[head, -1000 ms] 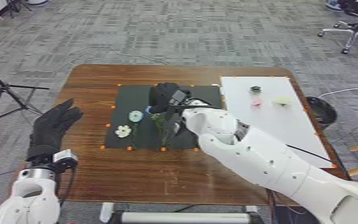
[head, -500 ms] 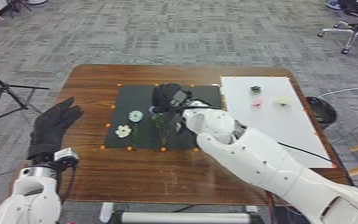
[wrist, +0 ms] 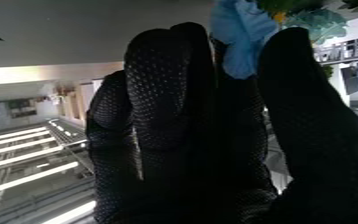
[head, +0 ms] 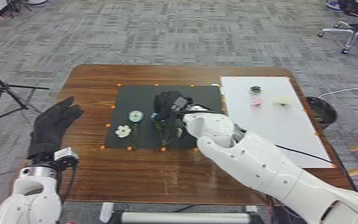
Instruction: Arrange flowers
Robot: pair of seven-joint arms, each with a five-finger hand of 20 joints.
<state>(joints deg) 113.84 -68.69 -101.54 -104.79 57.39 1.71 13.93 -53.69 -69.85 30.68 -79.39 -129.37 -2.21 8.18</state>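
Observation:
In the head view, my right hand [head: 168, 101] is low over the dark mat [head: 140, 94], pinching a blue flower [head: 155, 116] at its near left side. In the right wrist view, the blue petals [wrist: 240, 42] lie between the thumb and fingers of my right hand [wrist: 162, 100]. A pale blue-green flower [head: 135, 116] and a white flower [head: 123, 131] rest on the mat, left of the hand, with green stems running toward the near edge. My left hand [head: 53, 125] is off the mat's left side, fingers straight.
On the white board [head: 286, 132] at the right are a dark green piece [head: 255, 89], a pink flower [head: 256, 102] and a pale yellow one [head: 282, 100]. A black bin [head: 322, 111] stands beside the table. Orange markers edge the mat.
My right hand has moved a little lower, and the blue flower has moved with it. The left hand keeps its place.

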